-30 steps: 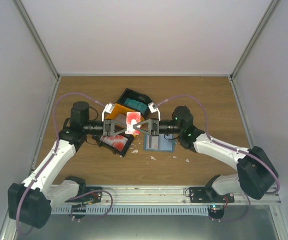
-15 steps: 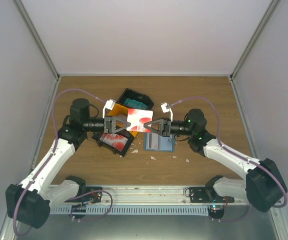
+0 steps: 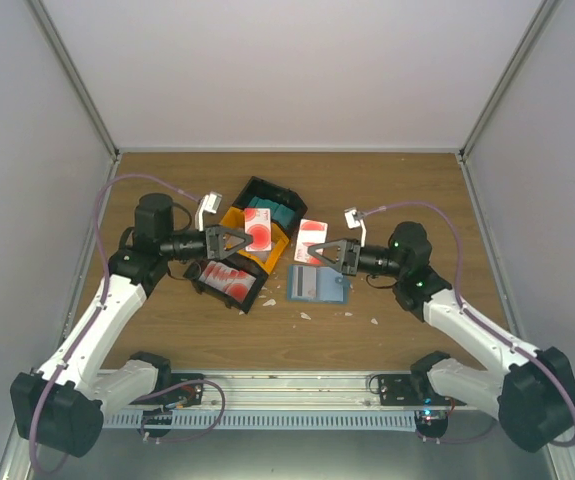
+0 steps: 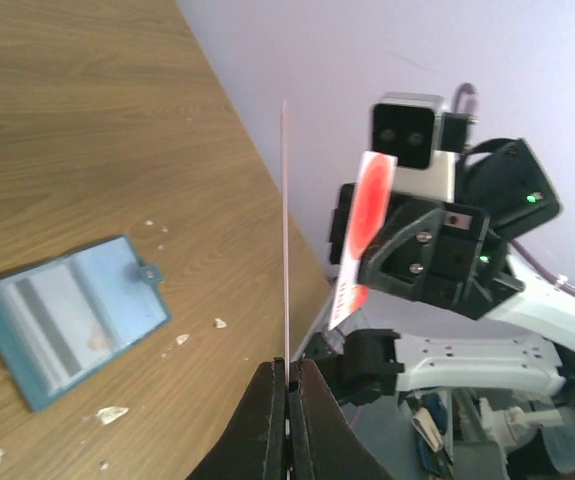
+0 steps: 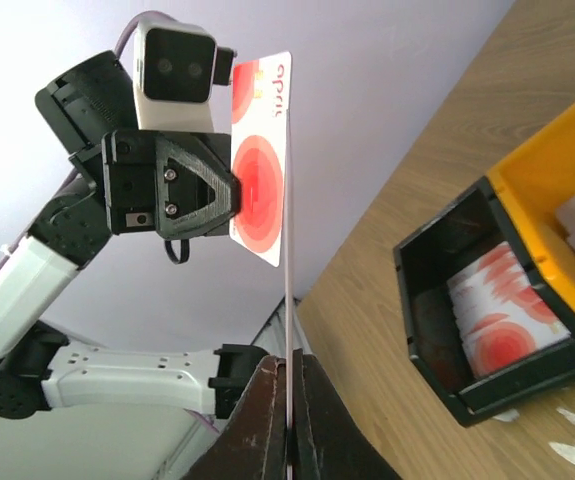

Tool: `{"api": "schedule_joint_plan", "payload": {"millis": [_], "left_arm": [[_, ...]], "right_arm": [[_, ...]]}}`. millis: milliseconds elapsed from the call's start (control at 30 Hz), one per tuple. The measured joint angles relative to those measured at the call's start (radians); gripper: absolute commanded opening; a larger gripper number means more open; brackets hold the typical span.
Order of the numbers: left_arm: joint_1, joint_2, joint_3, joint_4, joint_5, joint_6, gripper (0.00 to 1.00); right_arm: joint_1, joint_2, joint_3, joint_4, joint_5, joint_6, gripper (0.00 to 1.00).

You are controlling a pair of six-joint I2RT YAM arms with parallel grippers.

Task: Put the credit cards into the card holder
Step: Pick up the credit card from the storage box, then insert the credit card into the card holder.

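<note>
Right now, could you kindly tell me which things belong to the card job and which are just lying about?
Job: left-held card, in left gripper; right-held card, in right gripper; stacked cards; card holder.
Lying about: black-and-orange bin; white scraps.

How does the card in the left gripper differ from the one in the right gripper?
The left card, in the left gripper, hangs over the bin; the right card, in the right gripper, hangs nearer the card holder. The left card juts rightward from its fingers, the right card leftward. Both are white with red marks.
</note>
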Motion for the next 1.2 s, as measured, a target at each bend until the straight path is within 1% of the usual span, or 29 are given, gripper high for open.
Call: {"api": "schedule_joint_plan", "payload": {"millis": [100, 233, 367, 533, 633, 733, 900, 1200], "left_arm": [[0.000, 0.000, 0.000, -0.040, -0.042, 0.027, 0.00], [-0.029, 0.001, -0.021, -0.049, -0.091, 0.040, 0.00], [-0.129, 0.027, -0.076, -0.044, -0.161, 0.037, 0.00], [-0.286, 0.134, -0.123, 0.000, -0.275, 0.018, 0.00], [-0.369, 0.219, -0.143, 0.043, -0.341, -0.002, 0.00], [-0.412, 0.300, -0.156, 0.077, -0.404, -0.013, 0.00], [-0.419, 0.413, -0.156, 0.068, -0.536, -0.005, 0.00], [-0.418, 0.478, -0.136, 0.011, -0.728, 0.027, 0.00]], "right_arm": [[-0.032, -0.048, -0.003, -0.092, 0.016, -0.042, 0.00], [-0.097, -0.098, -0.003, -0.246, 0.053, -0.117, 0.00], [-0.149, -0.113, -0.004, -0.408, 0.102, -0.190, 0.00], [-0.171, -0.068, -0.020, -0.547, 0.147, -0.253, 0.01], [-0.171, -0.008, -0.038, -0.578, 0.163, -0.272, 0.01], [-0.171, 0.055, -0.061, -0.584, 0.173, -0.281, 0.00], [-0.169, 0.118, -0.070, -0.580, 0.179, -0.289, 0.00], [-0.163, 0.196, -0.075, -0.519, 0.179, -0.291, 0.01]]}}
